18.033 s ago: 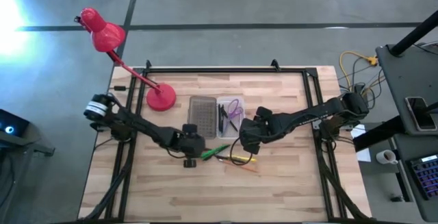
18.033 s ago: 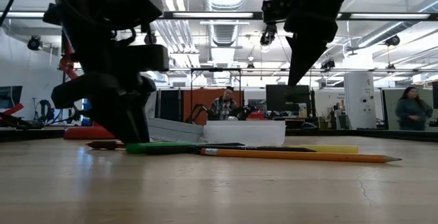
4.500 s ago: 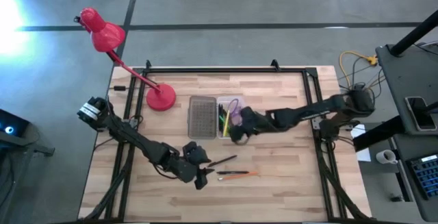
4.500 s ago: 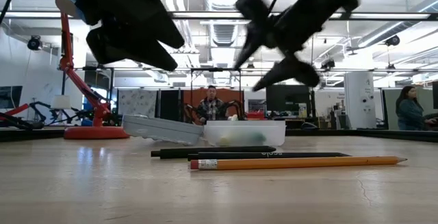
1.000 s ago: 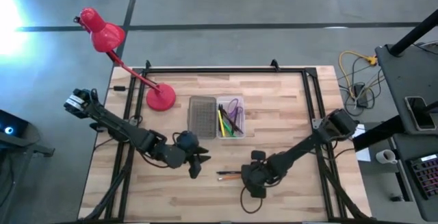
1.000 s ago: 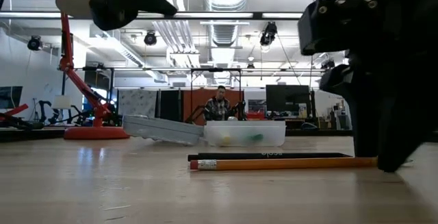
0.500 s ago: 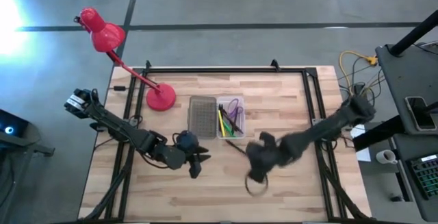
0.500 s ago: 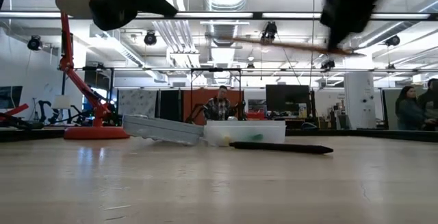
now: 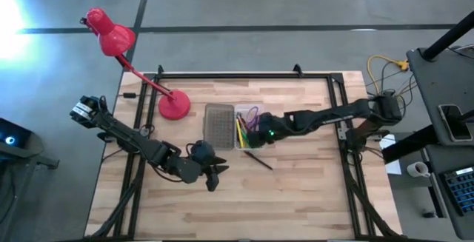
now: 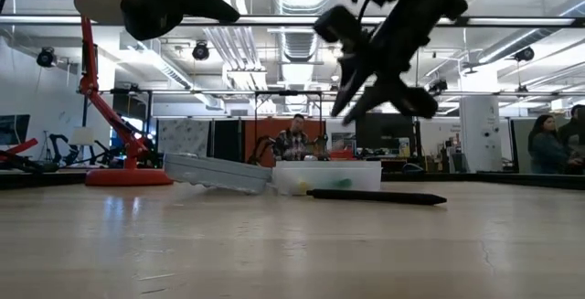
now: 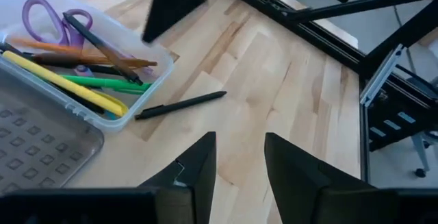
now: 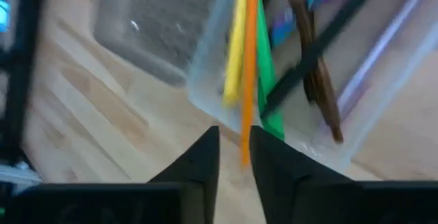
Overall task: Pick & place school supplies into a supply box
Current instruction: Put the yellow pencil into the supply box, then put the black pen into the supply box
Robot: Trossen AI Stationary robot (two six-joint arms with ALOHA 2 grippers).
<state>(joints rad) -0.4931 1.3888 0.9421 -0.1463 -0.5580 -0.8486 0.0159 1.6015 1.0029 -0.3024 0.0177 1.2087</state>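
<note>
Right tool point(image 12: 234, 157) has released a thin orange pencil point(image 12: 248, 59) into the clear ribbed plastic supply box point(image 9: 219, 125); left tool point(image 11: 238, 157), near-left, gapes released.

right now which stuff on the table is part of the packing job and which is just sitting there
Part of the job: supply box, scissors, pens and orange pencil in it, black pen on the table.

Just there: red desk lamp; left gripper waits nearby.

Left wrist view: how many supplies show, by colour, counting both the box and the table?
Purple scissors: 1
Yellow pen: 1
Green pen: 1
Orange pencil, in the box: 1
Dark brown pen: 1
Black pens, one in the box, one on the table: 2
Total: 7
</note>
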